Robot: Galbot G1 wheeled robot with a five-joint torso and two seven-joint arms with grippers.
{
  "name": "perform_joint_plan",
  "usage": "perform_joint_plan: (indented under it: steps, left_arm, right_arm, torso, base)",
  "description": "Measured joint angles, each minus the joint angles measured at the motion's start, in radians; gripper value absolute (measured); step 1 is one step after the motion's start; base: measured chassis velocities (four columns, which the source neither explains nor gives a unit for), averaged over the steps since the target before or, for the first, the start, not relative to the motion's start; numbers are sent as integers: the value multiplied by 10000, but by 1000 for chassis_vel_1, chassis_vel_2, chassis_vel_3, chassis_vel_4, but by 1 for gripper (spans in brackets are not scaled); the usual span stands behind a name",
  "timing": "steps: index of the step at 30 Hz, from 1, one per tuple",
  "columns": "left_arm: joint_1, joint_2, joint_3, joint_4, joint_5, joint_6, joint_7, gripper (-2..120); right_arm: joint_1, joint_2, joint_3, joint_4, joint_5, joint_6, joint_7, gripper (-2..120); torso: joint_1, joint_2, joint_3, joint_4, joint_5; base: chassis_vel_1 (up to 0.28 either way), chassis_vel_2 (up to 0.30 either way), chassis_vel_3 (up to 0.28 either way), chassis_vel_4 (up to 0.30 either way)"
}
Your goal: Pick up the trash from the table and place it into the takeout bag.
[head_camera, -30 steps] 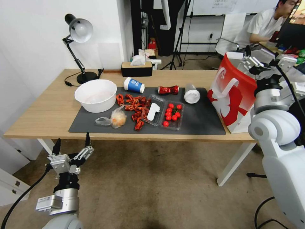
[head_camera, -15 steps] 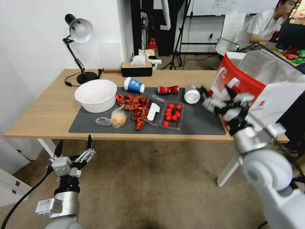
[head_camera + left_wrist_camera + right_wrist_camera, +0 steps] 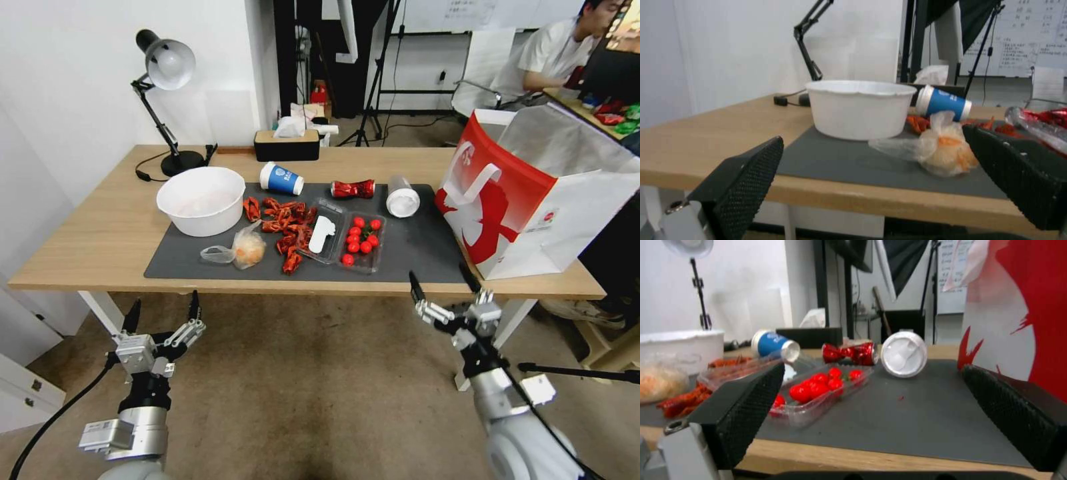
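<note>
Trash, head view: blue paper cup [image 3: 281, 178], crushed red can [image 3: 353, 189] and white-lidded cup [image 3: 402, 197] lie toppled along the mat's [image 3: 427, 257] far edge, mid-frame; plastic bag with orange lump [image 3: 245, 249] near its front edge. Takeout bag [image 3: 533, 200] stands at right on the desk [image 3: 87, 233], far side cut off. Left claw [image 3: 163, 313], lower left, and right claw [image 3: 445, 283], lower right, both spread open below the desk edge.

Left wrist view: white bowl [image 3: 860, 108] centre, plastic bag before it, partly behind one finger.

Right wrist view: tomato tray [image 3: 818, 391] centre; takeout bag cropped at right.
</note>
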Motion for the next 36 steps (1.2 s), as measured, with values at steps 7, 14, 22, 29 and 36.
perform_joint_plan:
  steps: [7,14,22,29,36]
  left_arm:
    - [-98,28,39,247,-35,0,24,100]
    - [-213,36,47,360,-87,27,32,100]
    - [-250,40,76,464,-88,46,64,100]
    - [-164,57,76,362,-78,91,80,100]
    - [-132,19,103,378,-68,92,89,100]
  right_arm:
    - [-7,204,-87,-226,-10,-12,91,100]
    - [55,271,-144,-293,72,-256,273,100]
    - [89,268,-147,-374,91,-360,304,100]
    - [77,197,-169,-306,99,-462,335,100]
    - [88,121,-232,-112,101,-577,354,100]
  torso:
    - [1,0,0,1,3]
    - [2,0,0,0,3]
    - [2,0,0,0,3]
    - [1,0,1,0,4]
    - [1,-1,0,-2,2]
  base:
    - [0,0,0,0]
    - [0,0,0,0]
    - [0,0,0,0]
    - [0,0,0,0]
    - [0,0,0,0]
